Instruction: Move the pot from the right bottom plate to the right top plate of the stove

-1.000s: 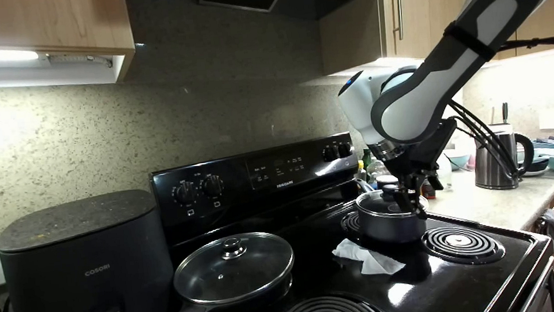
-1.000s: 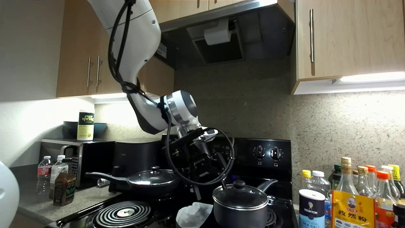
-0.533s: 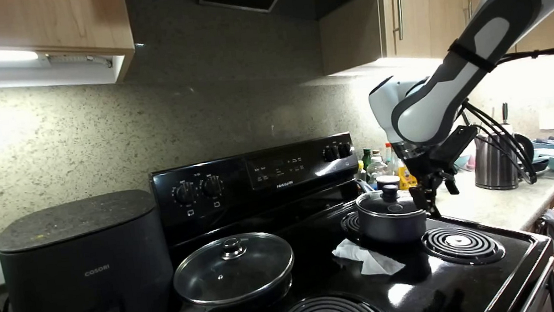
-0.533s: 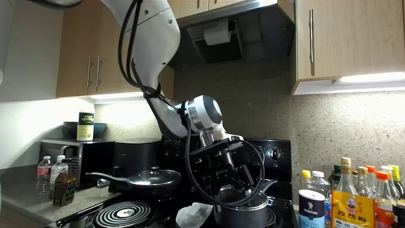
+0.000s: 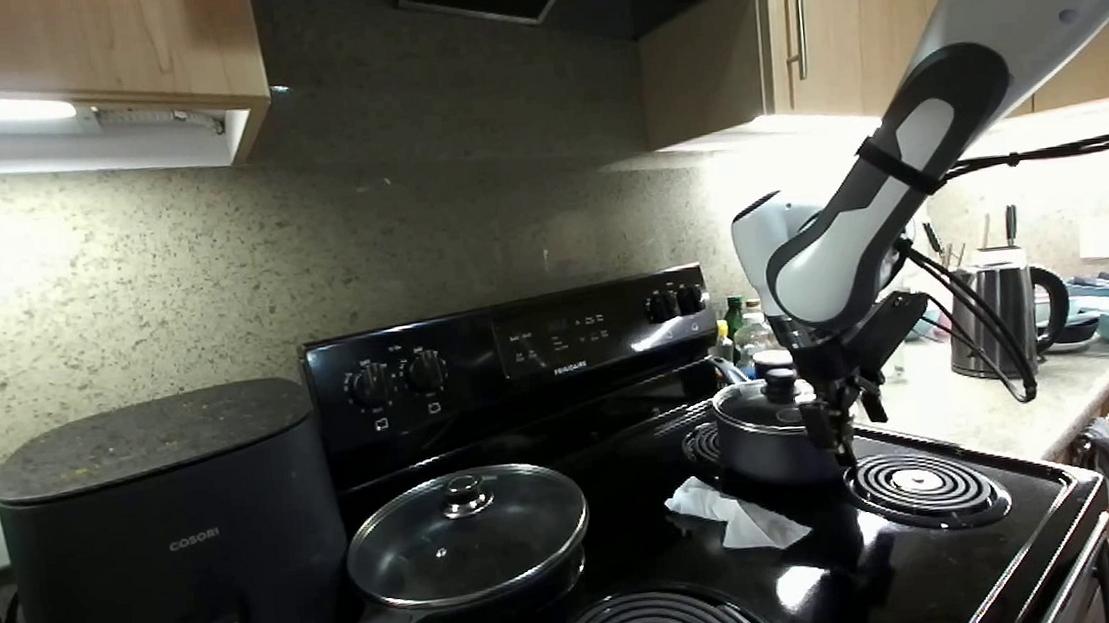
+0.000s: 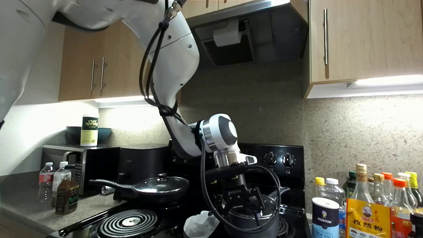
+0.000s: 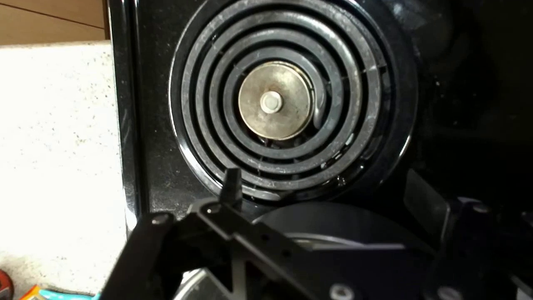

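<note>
The dark grey pot (image 5: 773, 458) stands upright with its glass lid and knob (image 5: 779, 387) on; it also shows in an exterior view (image 6: 251, 235). The pot partly hides the right top plate (image 5: 703, 444); how fully it sits on that coil I cannot tell. The right bottom plate (image 5: 921, 482) is bare and shows in the wrist view (image 7: 275, 100). My gripper (image 7: 322, 183) is open, its fingers (image 7: 232, 187) wide apart, low beside the pot's front. Part of the pot's wall (image 7: 330, 218) shows between and below the fingers; contact cannot be told.
A crumpled white paper (image 5: 733, 512) lies by the pot. A glass-lidded pan (image 5: 469, 535) stands on the stove (image 5: 1011, 482). Bottles and a salt can (image 6: 325, 218) crowd the counter beside the pot. The arm's cable (image 6: 205, 188) hangs in a loop before the pot.
My gripper has moved across to the pot and lowered at its front side. The pot, paper and pan have not moved.
</note>
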You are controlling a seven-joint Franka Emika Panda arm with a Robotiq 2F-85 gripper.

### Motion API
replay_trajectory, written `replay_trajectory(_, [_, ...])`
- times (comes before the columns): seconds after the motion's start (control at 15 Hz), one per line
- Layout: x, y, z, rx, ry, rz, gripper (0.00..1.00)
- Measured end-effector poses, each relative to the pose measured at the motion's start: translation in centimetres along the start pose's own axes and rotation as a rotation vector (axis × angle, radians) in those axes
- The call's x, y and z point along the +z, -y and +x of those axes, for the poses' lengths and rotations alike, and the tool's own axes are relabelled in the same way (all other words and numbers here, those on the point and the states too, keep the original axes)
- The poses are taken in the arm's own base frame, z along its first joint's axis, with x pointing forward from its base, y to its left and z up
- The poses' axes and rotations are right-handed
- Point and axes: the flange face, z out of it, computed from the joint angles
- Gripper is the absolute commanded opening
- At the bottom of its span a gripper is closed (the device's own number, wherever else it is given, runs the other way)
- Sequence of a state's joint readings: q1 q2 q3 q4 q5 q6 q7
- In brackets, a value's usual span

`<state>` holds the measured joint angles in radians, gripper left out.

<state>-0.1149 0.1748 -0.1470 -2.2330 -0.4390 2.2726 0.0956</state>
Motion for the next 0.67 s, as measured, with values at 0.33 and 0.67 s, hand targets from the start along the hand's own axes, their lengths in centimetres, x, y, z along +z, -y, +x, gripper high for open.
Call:
replay_trajectory(0.33, [0.2, -0.1, 1.1, -0.025, -0.014, -0.002, 1.00])
replay_trajectory(0.67, [-0.4, -0.4, 2.0, -0.027, -0.030, -0.008, 1.00])
